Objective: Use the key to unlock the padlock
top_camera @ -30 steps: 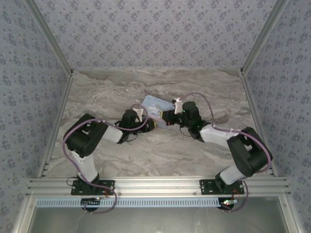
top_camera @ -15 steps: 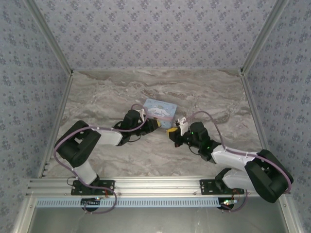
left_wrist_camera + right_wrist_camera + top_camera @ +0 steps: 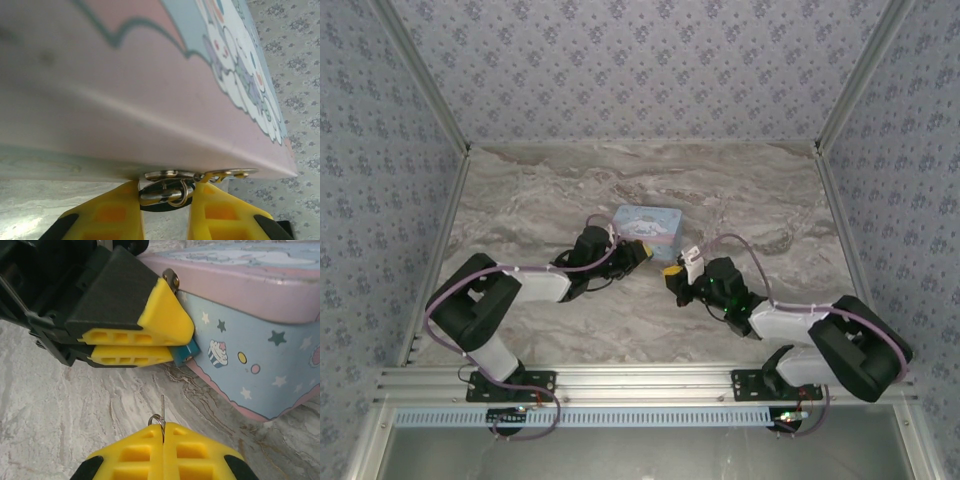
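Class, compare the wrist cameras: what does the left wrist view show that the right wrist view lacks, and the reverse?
Left wrist view: the tin with its cartoon lid, and a silver hasp between the yellow fingers of the left gripper. Right wrist view: the right gripper shut on a thin metal key, the bluish body of the padlock, and the tin's starry blue side. Both: the left gripper clamped on the padlock at the tin's edge.

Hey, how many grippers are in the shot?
2. The left gripper sits at the near corner of the tin, shut on the padlock; the right gripper is just right of it, apart, shut on the key.
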Action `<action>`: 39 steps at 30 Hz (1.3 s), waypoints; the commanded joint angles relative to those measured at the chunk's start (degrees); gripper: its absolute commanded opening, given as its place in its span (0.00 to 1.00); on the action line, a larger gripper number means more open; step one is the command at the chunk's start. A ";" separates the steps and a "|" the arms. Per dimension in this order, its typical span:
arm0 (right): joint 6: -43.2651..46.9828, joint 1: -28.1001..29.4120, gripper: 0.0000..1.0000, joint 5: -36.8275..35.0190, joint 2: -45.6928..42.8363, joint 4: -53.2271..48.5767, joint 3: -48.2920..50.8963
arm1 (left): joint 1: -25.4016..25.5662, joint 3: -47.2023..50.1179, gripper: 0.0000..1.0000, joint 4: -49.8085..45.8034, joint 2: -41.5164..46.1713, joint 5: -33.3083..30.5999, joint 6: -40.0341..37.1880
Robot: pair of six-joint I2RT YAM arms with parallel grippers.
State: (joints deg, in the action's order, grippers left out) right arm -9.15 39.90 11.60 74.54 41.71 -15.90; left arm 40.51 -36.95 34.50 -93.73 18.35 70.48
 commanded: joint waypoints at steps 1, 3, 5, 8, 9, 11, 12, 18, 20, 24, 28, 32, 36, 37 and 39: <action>1.26 -0.12 0.00 -0.32 2.11 5.21 -0.31 | 0.61 -1.37 0.12 1.65 2.14 0.10 2.38; 0.92 -0.88 0.00 1.16 3.33 6.44 -0.68 | 0.70 -1.46 0.11 1.36 2.45 0.26 2.49; 0.45 -1.88 0.00 3.02 4.32 7.51 -1.02 | 0.75 -1.46 0.12 0.89 2.91 0.45 2.56; 0.16 -3.23 0.00 5.54 5.59 8.38 -1.56 | 0.75 -1.37 0.11 0.06 3.79 0.44 2.38; 0.17 -3.48 0.00 6.10 5.98 8.49 -1.67 | 0.79 -1.30 0.11 -0.40 4.09 0.46 2.30; -0.08 -4.24 0.00 7.54 6.76 9.39 -1.86 | 0.79 -1.30 0.11 -1.29 4.76 0.37 1.92; -0.17 -4.54 0.00 8.18 7.14 9.76 -2.00 | 0.80 -1.43 0.12 -1.87 4.98 0.37 1.65; 0.01 -5.16 0.00 10.09 8.38 9.92 -3.52 | 0.79 -1.55 0.11 -3.33 5.97 0.35 1.15; 0.01 -5.27 0.00 10.55 9.05 10.23 -4.03 | 0.80 -1.55 0.11 -3.54 6.24 0.37 1.09; -0.08 -5.45 0.00 11.17 10.46 10.52 -5.18 | 0.76 -1.61 0.11 -3.89 6.64 0.46 0.83; -0.56 -5.53 0.00 11.60 11.76 11.54 -5.81 | 0.74 -1.56 0.11 -4.26 7.05 0.37 0.64; -1.05 -5.71 0.00 12.12 12.21 12.95 -5.62 | 0.80 -1.52 0.11 -4.35 7.16 0.37 0.64; -1.21 -5.80 0.00 12.68 12.33 14.06 -5.14 | 0.80 -1.68 0.11 -4.19 7.25 0.84 0.89; -1.38 -5.88 0.00 13.11 12.46 14.69 -5.07 | 0.74 -1.89 0.11 -4.18 7.20 0.98 0.93; -1.78 -6.14 0.00 13.90 12.76 15.94 -5.10 | 0.77 -2.04 0.11 -4.09 7.36 1.53 0.98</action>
State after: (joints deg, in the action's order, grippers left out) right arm -9.87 34.11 23.62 86.43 53.17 -20.21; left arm 40.88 -36.97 28.08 -88.58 18.13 72.07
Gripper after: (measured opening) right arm 0.061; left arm 0.188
